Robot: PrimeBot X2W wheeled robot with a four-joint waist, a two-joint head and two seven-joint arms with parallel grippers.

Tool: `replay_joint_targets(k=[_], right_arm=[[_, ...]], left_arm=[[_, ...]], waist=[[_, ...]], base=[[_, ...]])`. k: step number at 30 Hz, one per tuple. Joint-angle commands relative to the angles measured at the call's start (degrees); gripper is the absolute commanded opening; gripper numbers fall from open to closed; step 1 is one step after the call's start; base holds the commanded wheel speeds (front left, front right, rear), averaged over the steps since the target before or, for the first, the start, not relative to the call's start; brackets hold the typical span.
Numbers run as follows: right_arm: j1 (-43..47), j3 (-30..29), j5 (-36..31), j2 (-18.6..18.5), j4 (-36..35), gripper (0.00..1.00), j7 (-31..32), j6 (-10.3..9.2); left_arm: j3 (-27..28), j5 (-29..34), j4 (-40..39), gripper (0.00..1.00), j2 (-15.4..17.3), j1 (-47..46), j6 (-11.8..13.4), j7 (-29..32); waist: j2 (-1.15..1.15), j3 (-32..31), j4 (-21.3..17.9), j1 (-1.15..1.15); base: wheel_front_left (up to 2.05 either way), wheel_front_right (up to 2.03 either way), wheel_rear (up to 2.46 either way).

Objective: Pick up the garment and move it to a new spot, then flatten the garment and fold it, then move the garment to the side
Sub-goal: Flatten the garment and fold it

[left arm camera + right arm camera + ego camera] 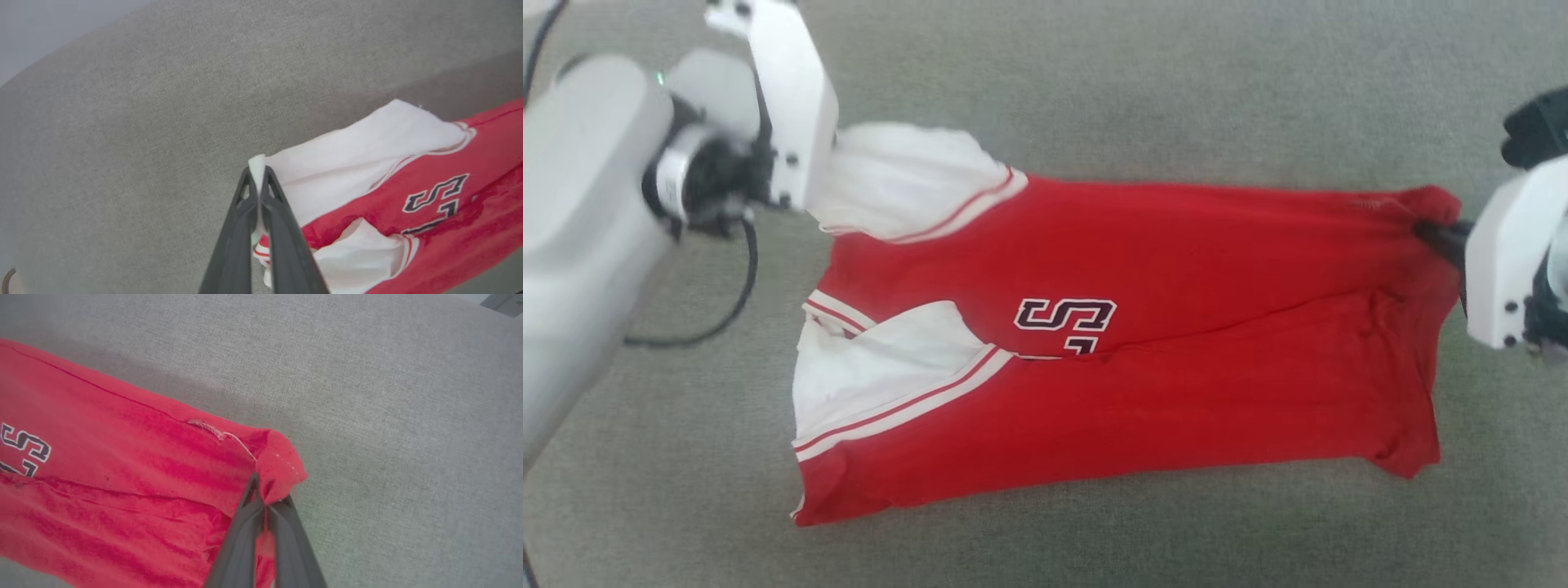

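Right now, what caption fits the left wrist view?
The left gripper pinches the garment by its white sleeve over a grey surface.

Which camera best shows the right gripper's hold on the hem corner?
Right wrist view: the right gripper is shut on the red hem corner of the garment, close and sharp. Head view has that pinch small at its right edge. Left wrist view shows the sleeve end.

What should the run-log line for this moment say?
stage: folding | garment: partly folded on grey surface | left gripper: shut on white sleeve | right gripper: shut on red hem corner
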Motion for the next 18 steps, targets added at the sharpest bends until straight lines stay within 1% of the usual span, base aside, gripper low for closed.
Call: replay_joint_targets(k=[1,7,8,11,14,17,18], right_arm=[[2.3,-1.5,-0.5,0.4,-1.7,0.0,0.9,0.0],[10.3,-7.1,-1.5,2.6,-7.7,0.0,5.2,0.0],[10.3,-7.1,-1.5,2.6,-7.7,0.0,5.2,0.0],[13.9,-9.5,-2.0,4.0,-9.5,0.0,6.8,0.0],[16.7,-10.9,-2.5,5.7,-10.2,0.0,7.9,0.0],[18.3,-11.6,-2.8,7.2,-9.3,0.0,8.2,0.0],[18.4,-11.4,-2.9,7.7,-8.7,0.0,7.9,0.0]], left_arm=[[0.0,-0.8,-4.2,0.0,1.9,2.6,2.1,0.9],[0.2,-2.1,-23.9,0.0,10.1,11.4,11.3,3.3],[0.2,-2.1,-23.9,0.0,10.1,11.4,11.3,3.3],[-0.1,-2.8,-31.7,0.0,13.4,15.9,15.2,3.7],[-0.4,-3.9,-36.0,0.0,15.5,20.0,17.9,3.1],[-0.7,-5.3,-37.1,0.0,16.0,23.7,19.5,2.0],[-0.9,-5.2,-36.9,0.0,15.8,24.5,19.4,1.5]], waist=[[0.0,-0.9,0.7,0.0],[0.0,-1.8,1.5,0.0],[0.0,-1.8,1.5,0.0],[0.0,-2.0,1.8,0.0],[0.0,-2.2,1.9,0.0],[0.0,-2.3,1.9,0.0],[0.0,-2.3,1.9,0.0]], base=[[0.0,0.0,0.0],[0.0,0.0,0.0],[0.0,0.0,0.0],[0.0,0.0,0.0],[0.0,0.0,0.0],[0.0,0.0,0.0],[0.0,0.0,0.0]])
